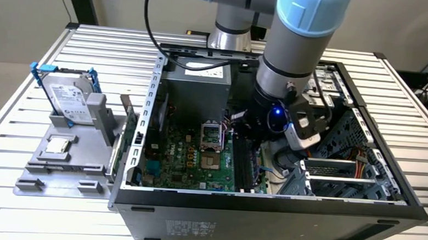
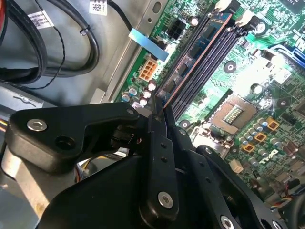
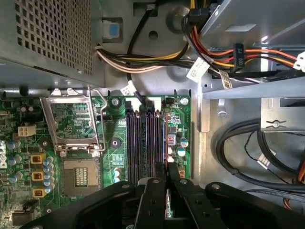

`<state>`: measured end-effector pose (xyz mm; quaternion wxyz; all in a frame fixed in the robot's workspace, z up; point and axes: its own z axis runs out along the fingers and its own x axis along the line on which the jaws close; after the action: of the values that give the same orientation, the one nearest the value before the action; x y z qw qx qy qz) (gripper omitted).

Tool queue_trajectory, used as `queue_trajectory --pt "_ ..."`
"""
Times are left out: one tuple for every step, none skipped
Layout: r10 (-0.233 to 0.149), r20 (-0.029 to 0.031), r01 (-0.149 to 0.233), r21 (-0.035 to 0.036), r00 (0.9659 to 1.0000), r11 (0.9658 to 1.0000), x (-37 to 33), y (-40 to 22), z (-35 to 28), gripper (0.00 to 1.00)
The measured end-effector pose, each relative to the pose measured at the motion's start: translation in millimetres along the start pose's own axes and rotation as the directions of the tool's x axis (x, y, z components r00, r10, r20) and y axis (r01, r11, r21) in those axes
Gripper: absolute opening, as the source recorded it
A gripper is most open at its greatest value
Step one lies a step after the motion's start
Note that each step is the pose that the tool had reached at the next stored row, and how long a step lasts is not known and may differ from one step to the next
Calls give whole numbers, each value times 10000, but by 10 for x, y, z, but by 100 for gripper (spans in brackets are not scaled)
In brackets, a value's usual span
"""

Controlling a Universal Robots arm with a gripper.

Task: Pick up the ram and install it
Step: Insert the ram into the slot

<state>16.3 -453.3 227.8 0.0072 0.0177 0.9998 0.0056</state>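
Arm: the Universal Robots arm (image 1: 294, 53) reaches down into the open computer case (image 1: 268, 202), which lies on a ribbed metal table (image 1: 23, 115).
Gripper: the gripper (image 3: 167, 183) sits low over the memory slots (image 3: 143, 143) on the green motherboard (image 3: 112, 143); in the second wrist view the gripper (image 2: 159, 114) has its black fingers (image 2: 157, 143) drawn close together.
Jaws: narrow, pinched on the thin edge of the ram.
Ram: the ram (image 2: 195, 52) stands on edge in the outermost memory slot, running away from the fingertips along the row of slots, its dark chips facing sideways; whether it is fully seated I cannot tell.
CPU socket: the CPU socket (image 3: 78, 179) lies beside the slots, its metal retention frame (image 3: 71, 121) swung open.
Cables: bundled power cables (image 3: 157, 59) run across the case floor above the motherboard.
Parts stand: a grey parts stand (image 1: 65, 156) rests on the table at the exterior view's left, holding a silver hard drive (image 1: 68, 98) in a blue frame and a small square processor chip (image 1: 57, 145).
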Motion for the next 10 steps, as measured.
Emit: queue_trajectory --pt "-45 -1 45 -1 10000 10000 1 0 5 0" --pt "-101 -2 101 0 9999 9999 3 -2 9 0" --pt "-147 -2 147 -1 9999 9999 6 -4 12 0" --pt "-154 -2 154 -1 9999 9999 15 -5 14 0" --pt "-155 -3 155 0 9999 9999 25 -5 16 0" --pt "-155 -1 155 -4 9999 9999 29 -5 22 0" --pt "-156 -2 156 -1 9999 9999 30 -5 30 0" --pt "-156 -3 156 2 9999 9999 30 -5 39 0" --pt "-157 -3 157 3 9999 9999 30 -5 50 0" --pt "-157 -3 157 4 9999 9999 31 -5 63 0"
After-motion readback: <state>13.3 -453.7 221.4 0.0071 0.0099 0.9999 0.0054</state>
